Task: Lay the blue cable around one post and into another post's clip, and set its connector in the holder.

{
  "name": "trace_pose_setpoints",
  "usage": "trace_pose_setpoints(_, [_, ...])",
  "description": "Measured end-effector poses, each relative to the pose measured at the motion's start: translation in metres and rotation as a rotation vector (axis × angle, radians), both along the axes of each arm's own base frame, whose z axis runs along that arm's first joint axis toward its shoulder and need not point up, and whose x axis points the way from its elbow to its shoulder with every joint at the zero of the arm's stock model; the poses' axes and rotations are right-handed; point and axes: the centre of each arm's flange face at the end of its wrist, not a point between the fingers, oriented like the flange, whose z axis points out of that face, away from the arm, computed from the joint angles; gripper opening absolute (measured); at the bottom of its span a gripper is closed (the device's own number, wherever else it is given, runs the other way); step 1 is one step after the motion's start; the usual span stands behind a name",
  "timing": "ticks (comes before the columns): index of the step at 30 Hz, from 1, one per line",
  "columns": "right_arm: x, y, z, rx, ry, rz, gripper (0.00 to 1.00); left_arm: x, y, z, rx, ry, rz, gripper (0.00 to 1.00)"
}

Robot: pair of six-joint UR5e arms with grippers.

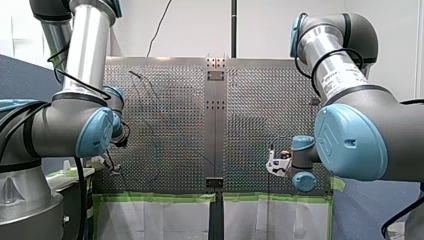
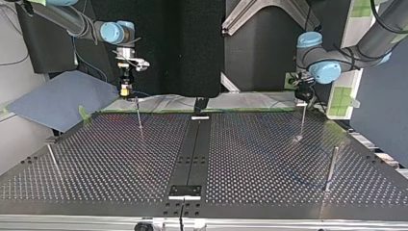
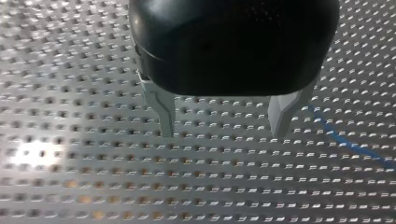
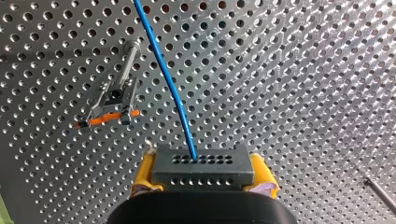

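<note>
**Connector in grip near bench edge; left hand spread**

The yellow-padded right hand (image 4: 203,179) pinches the dark grey perforated connector block (image 4: 201,162) by its ends. The thin blue cable (image 4: 163,79) runs ahead from it, just beside a metal post with an orange-marked clip (image 4: 113,95). The left hand (image 3: 223,120) hangs spread over the perforated metal bench (image 3: 93,177), with the cable beside one finger. In the top view both hands sit near the bench's far edge, and thin posts (image 2: 332,168) stand well apart.
</note>
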Motion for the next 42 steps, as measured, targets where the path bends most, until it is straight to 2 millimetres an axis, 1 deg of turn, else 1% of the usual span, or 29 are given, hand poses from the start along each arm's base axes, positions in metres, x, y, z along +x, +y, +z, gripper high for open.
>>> trace_pose_setpoints(5, [0.001, 0.000, 0.000, -0.001, -0.002, 0.006, 0.05, 0.005, 0.019, 0.025, 0.011, -0.022, 0.056, 1.00])
trace_pose_setpoints(11, [0.004, 0.002, 0.001, 0.001, -0.013, 0.025, 0.05, 0.013, 0.047, 0.060, 0.063, -0.049, 0.095, 1.00])
trace_pose_setpoints(16, [0.006, 0.002, 0.001, 0.003, -0.022, 0.032, 0.05, 0.014, 0.068, 0.086, 0.109, -0.058, 0.122, 1.00])
trace_pose_setpoints(20, [0.006, 0.002, 0.001, 0.005, -0.024, 0.033, 0.05, 0.015, 0.084, 0.114, 0.155, -0.074, 0.141, 1.00])
trace_pose_setpoints(23, [0.006, 0.003, 0.001, 0.006, -0.024, 0.034, 0.05, 0.017, 0.088, 0.134, 0.186, -0.089, 0.140, 1.00])
trace_pose_setpoints(32, [0.006, 0.003, 0.000, 0.009, -0.024, 0.034, 0.05, 0.020, 0.086, 0.199, 0.278, -0.141, 0.108, 1.00])
trace_pose_setpoints(42, [0.006, 0.003, 0.000, 0.008, -0.022, 0.033, 0.05, 0.011, 0.084, 0.271, 0.389, -0.189, 0.128, 1.00])
